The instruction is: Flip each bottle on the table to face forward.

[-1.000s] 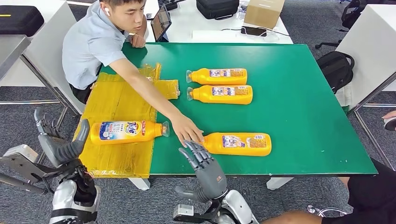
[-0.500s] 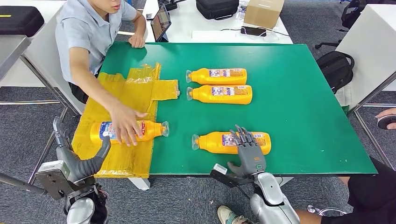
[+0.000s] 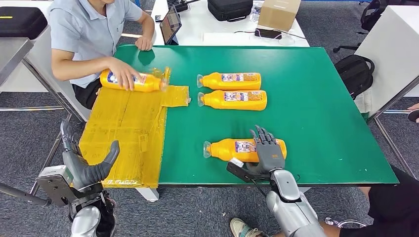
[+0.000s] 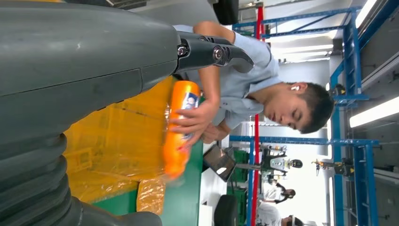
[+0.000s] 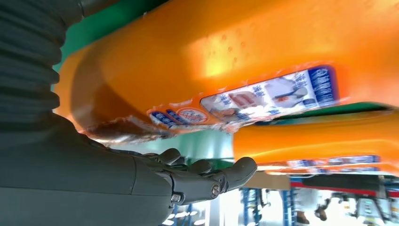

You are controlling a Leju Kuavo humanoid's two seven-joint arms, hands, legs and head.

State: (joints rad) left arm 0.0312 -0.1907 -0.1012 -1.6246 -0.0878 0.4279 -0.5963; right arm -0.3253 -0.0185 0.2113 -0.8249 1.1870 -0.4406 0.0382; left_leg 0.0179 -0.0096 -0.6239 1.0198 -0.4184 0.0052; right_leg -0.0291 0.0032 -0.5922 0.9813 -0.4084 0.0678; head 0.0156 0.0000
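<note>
Bottles of orange detergent lie on their sides on the green tabletop [image 3: 321, 98]. The near bottle [image 3: 232, 149] rests by the front edge, cap toward the left, back label up; the right hand [image 3: 268, 152] lies over its base end, fingers [image 3: 261, 136] spread across it, and whether they grip it I cannot tell. Two more bottles lie side by side farther back, the far bottle [image 3: 230, 80] and the middle bottle [image 3: 233, 99], both with back labels up. A fourth bottle [image 3: 141, 81] is held by a person's hand [image 3: 121, 76] at the far edge of the yellow plastic sheet [image 3: 128, 133]. The left hand [image 3: 81, 165] hovers off the tabletop's front-left corner, fingers apart, holding nothing.
</note>
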